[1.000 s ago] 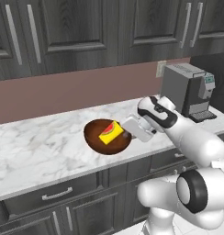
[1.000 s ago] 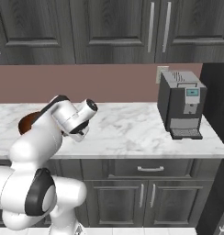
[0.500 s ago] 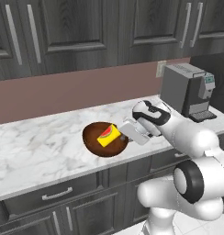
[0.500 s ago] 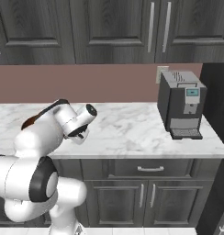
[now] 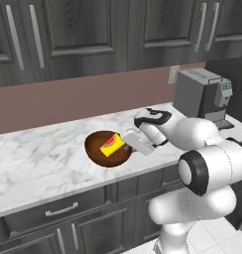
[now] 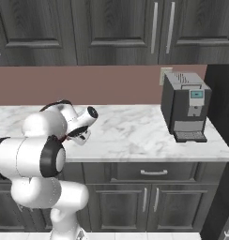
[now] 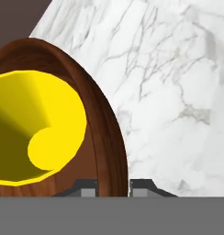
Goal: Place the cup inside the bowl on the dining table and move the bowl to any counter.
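The dark wood-look bowl (image 5: 96,150) sits low at the front half of the white marble counter (image 5: 38,166), with the yellow cup (image 5: 112,145) lying tilted inside it, its red mark up. My gripper (image 5: 128,142) is at the bowl's right rim. In the hand view the bowl's rim (image 7: 107,133) passes between the two fingertips (image 7: 88,188), so the gripper (image 7: 114,186) is shut on it, and the cup (image 7: 38,128) shows its open mouth. From the right base view the gripper (image 6: 73,136) points left behind my own arm, which hides the bowl. The dining table is out of view.
A grey coffee machine (image 5: 200,94) stands at the right end of the counter (image 6: 130,136), beside a wall outlet (image 5: 173,74). Dark upper cabinets hang over the mauve backsplash. Drawers with bar handles (image 5: 61,210) run under the counter's front edge.
The gripper and the bowl with the cup in it have shifted a little to the left over the counter. The grip on the rim is unchanged.
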Robot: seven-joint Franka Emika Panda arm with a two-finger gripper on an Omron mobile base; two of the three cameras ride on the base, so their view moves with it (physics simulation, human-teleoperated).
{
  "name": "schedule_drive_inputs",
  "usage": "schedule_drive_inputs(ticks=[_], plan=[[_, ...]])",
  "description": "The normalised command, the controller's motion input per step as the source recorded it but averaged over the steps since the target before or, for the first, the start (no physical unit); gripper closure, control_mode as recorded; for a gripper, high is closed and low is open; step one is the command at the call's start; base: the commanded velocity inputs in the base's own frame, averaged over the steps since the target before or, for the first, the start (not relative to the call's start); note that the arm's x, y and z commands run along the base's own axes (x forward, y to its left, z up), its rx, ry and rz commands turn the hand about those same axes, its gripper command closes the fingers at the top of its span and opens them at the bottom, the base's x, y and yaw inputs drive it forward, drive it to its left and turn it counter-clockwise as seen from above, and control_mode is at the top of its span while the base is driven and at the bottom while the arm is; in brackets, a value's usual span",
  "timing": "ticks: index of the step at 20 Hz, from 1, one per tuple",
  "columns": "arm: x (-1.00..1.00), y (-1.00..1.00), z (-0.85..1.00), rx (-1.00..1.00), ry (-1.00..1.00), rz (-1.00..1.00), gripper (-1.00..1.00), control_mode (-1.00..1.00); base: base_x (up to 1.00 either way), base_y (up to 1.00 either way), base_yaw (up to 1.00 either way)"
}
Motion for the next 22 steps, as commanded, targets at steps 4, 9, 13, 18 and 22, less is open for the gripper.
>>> schedule_drive_inputs(ticks=[4,9,13,18,22], plan=[[0.16,0.26,0.00,0.00,0.00,-0.03,1.00,-1.00,0.00,0.00,0.00],[0.25,0.25,0.00,0.00,0.00,-0.03,1.00,-1.00,0.00,0.00,0.00],[0.28,0.25,0.00,0.00,0.00,-0.04,1.00,-1.00,0.00,0.00,0.00],[0.15,0.17,0.00,-0.02,0.04,-0.07,1.00,-1.00,0.00,0.00,0.00],[0.07,0.14,0.00,-0.03,0.09,-0.07,1.00,-1.00,0.00,0.00,0.00]])
